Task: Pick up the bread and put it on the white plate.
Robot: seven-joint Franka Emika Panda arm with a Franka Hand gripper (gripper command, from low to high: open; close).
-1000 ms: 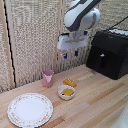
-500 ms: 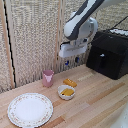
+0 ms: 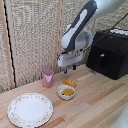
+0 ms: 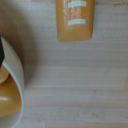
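The bread [image 3: 70, 82] is a small oblong golden-brown piece lying on the wooden table, just behind the small white bowl [image 3: 66, 92]. My white gripper [image 3: 69, 69] hangs directly above it with its dark fingers apart and nothing between them. A gap of air still separates the fingertips from the bread. In the wrist view the bread [image 4: 75, 20] shows as an orange-brown slab with two pale stripes, next to the bowl's rim [image 4: 17, 75]. The white plate [image 3: 30, 110], large with a faint floral rim, lies near the front at the exterior view's left.
A pink cup [image 3: 48, 78] stands to the exterior view's left of the bread. The bowl holds yellow-orange chunks [image 4: 7, 102]. A black box-like appliance [image 3: 110, 52] stands at the exterior view's right. Woven panels back the table.
The gripper has come down towards the bread, staying open. Nothing on the table has moved.
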